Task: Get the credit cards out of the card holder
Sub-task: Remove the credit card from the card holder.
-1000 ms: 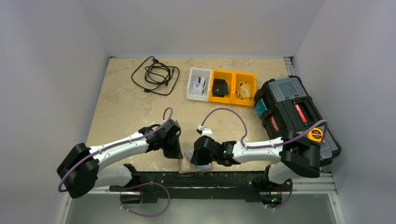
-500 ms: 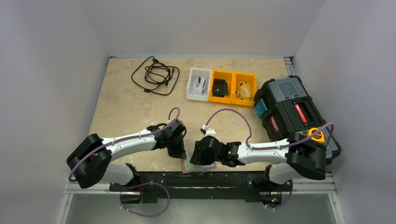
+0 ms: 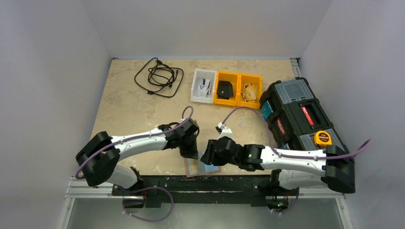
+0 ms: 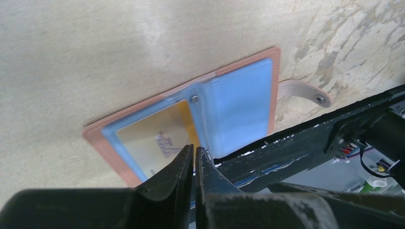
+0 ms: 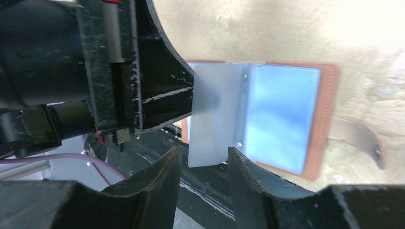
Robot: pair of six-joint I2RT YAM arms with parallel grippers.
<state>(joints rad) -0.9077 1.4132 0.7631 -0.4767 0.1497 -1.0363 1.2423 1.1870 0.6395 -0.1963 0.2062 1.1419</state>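
Note:
The card holder [image 3: 190,169] lies open at the table's near edge, reddish-brown with light blue sleeves. In the left wrist view the holder [image 4: 100,143] shows a pale card [image 4: 148,140] in one sleeve and a light blue panel [image 4: 239,107] in the other. A translucent grey sleeve page [image 5: 215,114] stands lifted from the spine. My left gripper [image 3: 190,153] is shut, its tips [image 4: 195,151] at the spine, against that page's free edge. My right gripper [image 3: 208,157] is open, its jaws [image 5: 204,155] astride the page's lower edge. The holder's border [image 5: 329,114] shows there too.
The holder's strap with a snap [image 4: 305,93] lies beside it. A black rail [image 3: 205,182] runs along the near edge. A coiled cable [image 3: 159,76], a white bin [image 3: 204,86], yellow bins [image 3: 237,89] and a black toolbox [image 3: 298,117] with a tape measure [image 3: 323,138] stand further back.
Both grippers have shifted to the right over the card holder. The right arm has stretched out lower and further right. The holder's blue inside shows more.

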